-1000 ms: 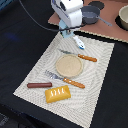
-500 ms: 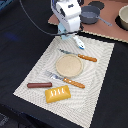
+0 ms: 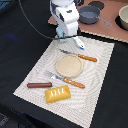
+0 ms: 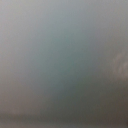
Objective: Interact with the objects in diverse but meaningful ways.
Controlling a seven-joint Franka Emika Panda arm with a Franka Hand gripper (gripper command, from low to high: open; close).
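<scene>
Claw (image 3: 75, 41) (image 3: 80, 42) down lower than a second ago, holding the pale blue carton at the mat's (image 3: 30, 80) far edge; grip closed on it, wrist view blank grey; loaf (image 3: 58, 93) and sausage (image 3: 39, 85) well apart, untouched; set-down likely starting.

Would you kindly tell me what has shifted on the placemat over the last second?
The white robot arm dropped lower over the mat's far edge, holding a pale blue object. The round tan plate, orange-handled fork and knife, reddish-brown sausage and yellow bread loaf stayed put.
</scene>
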